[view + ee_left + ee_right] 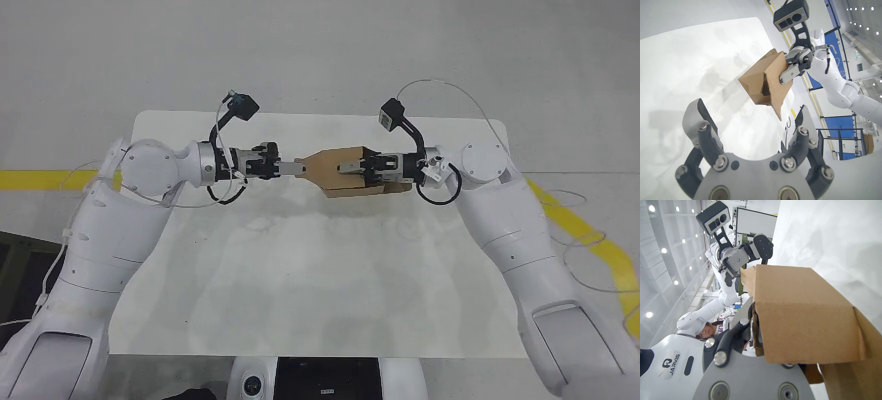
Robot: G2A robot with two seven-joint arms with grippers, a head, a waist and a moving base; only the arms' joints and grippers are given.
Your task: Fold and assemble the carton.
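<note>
Top view: carton (340, 170) is held above the surface (300, 300), near its far edge, about mid-width. Right gripper (372, 166) is clamped on the carton's right end. Left gripper (296, 168) sits at the carton's left flap tip, fingers apart; contact unclear.
</note>
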